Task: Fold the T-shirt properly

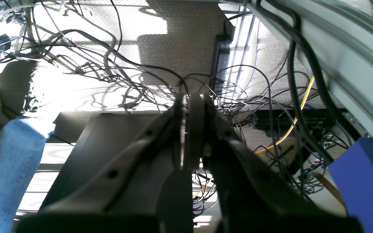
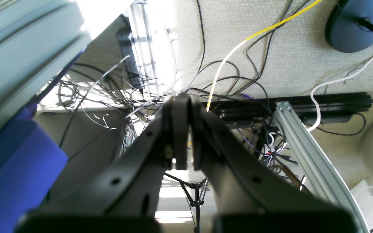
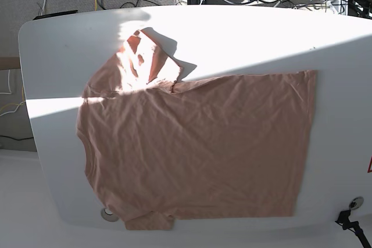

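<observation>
The salmon-pink T-shirt (image 3: 197,149) lies spread on the white table (image 3: 244,33) in the base view, with its hem to the right. One sleeve is bunched and folded over at the upper left (image 3: 145,59); the other sleeve lies at the bottom edge (image 3: 148,220). Both grippers show at the top edge of the base view. My left gripper (image 1: 188,103) is shut and empty, hanging over the cabled floor beside the table rim (image 1: 351,48). My right gripper (image 2: 181,102) is also shut and empty, beside the table rim (image 2: 18,42). The shirt is out of both wrist views.
Tangled cables (image 1: 115,74) cover the carpet under both grippers. A person's leg in blue jeans (image 1: 8,168) stands at the left. An aluminium frame bar (image 2: 303,155) and a round blue base (image 2: 355,22) are near the right gripper. A purple-blue piece (image 2: 15,161) sits under the table rim.
</observation>
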